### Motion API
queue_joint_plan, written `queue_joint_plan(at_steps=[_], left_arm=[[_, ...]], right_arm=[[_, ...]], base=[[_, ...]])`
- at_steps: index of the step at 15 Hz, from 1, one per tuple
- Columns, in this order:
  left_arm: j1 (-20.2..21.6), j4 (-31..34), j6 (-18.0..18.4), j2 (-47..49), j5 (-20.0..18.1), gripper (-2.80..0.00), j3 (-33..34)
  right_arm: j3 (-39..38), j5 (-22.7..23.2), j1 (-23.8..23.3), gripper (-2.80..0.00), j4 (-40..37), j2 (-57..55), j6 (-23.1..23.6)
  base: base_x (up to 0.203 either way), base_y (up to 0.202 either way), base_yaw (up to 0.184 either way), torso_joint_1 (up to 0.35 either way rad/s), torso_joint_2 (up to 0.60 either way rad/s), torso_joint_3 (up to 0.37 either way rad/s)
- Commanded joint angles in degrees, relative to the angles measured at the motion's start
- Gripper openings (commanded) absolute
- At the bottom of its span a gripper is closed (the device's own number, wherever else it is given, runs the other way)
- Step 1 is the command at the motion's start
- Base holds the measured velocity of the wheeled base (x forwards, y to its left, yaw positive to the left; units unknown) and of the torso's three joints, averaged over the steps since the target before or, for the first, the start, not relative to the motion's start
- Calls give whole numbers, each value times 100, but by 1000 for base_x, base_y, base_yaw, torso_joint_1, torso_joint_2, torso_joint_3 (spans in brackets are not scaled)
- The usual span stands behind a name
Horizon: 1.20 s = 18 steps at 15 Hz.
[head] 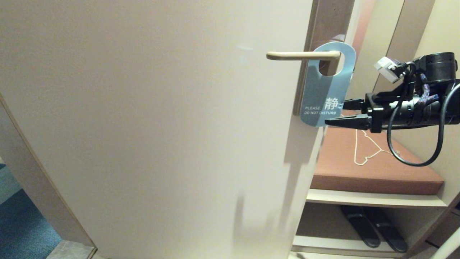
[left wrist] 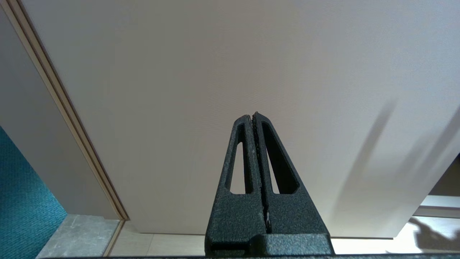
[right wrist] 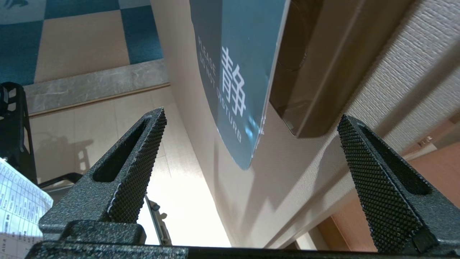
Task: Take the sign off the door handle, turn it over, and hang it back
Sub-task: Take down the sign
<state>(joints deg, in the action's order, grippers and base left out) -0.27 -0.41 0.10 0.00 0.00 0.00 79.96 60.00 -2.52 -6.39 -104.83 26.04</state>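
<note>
Scanning from the left of the head view, I have blue carpet and the door frame low down, then the broad pale door (head: pixel 151 126) until the door handle (head: pixel 302 55), a slim straight lever lying level near the door's right edge. My left gripper (left wrist: pixel 254 117) does not show in that view; its own wrist camera has it facing the bare door with its two fingers pressed together and nothing between them, so I judge that arm parked. On the handle, close to its pivot end, hangs the sign (head: pixel 325 86), light blue face toward me reading PLEASE DO NOT DISTURB, the lever passing through the hole in its rounded top and its lower end hanging free past the door's right edge. Just right of that lower end sits my right gripper (head: pixel 341 114), level, fingers spread wide, one tip beside the sign's edge and the other just below its bottom corner, gripping nothing. From the right wrist camera the sign (right wrist: pixel 237 86) shows at a slant between the spread fingers (right wrist: pixel 140 158), ahead of the tips. I take it for a thin, light card, stiffish but free to swing and smooth-faced, so I would pinch it flat across the lower part, then slide it off along the lever's free end. Behind, a white wire hanger (head: pixel 364 149) lies on a brown bench (head: pixel 377 172).
</note>
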Motion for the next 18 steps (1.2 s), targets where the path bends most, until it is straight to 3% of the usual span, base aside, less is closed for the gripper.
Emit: queue_joint_plan(at_steps=[1, 18], left_arm=[[0, -2, -1, 0, 0, -280, 0], [0, -2, -1, 0, 0, -280, 0]], right_arm=[[29, 38, 59, 0, -3, -64, 15], [52, 47, 261, 0, -29, 115, 15]], base=[[0, 0, 0, 0, 0, 0], [0, 0, 0, 0, 0, 0]])
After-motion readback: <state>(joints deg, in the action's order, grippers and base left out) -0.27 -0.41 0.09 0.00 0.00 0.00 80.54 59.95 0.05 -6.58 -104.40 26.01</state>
